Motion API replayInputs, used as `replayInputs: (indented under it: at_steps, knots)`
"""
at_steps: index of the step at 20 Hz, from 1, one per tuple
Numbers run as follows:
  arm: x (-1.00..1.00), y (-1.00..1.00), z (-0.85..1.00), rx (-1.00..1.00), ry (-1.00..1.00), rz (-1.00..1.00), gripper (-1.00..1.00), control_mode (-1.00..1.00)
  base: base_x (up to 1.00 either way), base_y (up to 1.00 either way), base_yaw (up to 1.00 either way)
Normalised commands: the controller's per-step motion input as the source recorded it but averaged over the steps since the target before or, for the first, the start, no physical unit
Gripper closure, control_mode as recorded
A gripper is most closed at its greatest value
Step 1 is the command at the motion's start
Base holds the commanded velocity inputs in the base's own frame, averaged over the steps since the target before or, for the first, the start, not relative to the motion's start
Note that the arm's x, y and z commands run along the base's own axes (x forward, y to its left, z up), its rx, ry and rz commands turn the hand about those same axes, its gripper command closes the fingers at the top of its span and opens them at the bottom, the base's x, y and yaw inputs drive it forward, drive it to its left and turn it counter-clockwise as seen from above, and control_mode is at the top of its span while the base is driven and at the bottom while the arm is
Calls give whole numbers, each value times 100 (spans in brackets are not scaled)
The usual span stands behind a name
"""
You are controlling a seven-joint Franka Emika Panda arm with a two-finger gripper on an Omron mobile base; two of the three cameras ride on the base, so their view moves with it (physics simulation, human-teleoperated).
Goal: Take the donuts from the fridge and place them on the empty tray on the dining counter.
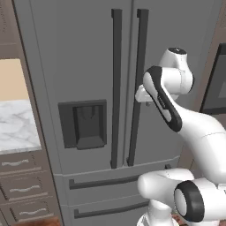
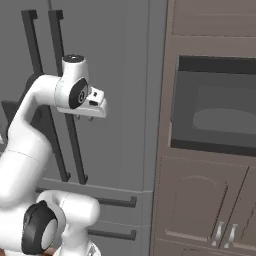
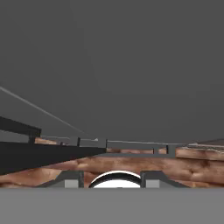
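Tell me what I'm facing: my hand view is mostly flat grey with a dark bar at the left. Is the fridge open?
Observer: No. Both upper doors of the fridge are closed, their long handles side by side in the middle.
Operator: Where is the hand relative to those handles?
Observer: The hand points down in front of the right door, just right of the right door's handle, about halfway up it.
Operator: Anything beside the fridge to avoid?
Observer: A built-in oven set in brown cabinets stands immediately to the fridge's right.
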Motion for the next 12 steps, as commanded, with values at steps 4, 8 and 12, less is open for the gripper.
replayInputs:
  at_steps: [4, 8, 12]
  knots:
    - [-49, 0, 0, 0, -11, -1, -100, -100, 0, 0, 0]
    - [-95, 0, -19, -3, -22, 0, -100, -100, 0, 0, 0]
    - [-68, 1, -30, -5, -18, 0, -100, -100, 0, 0, 0]
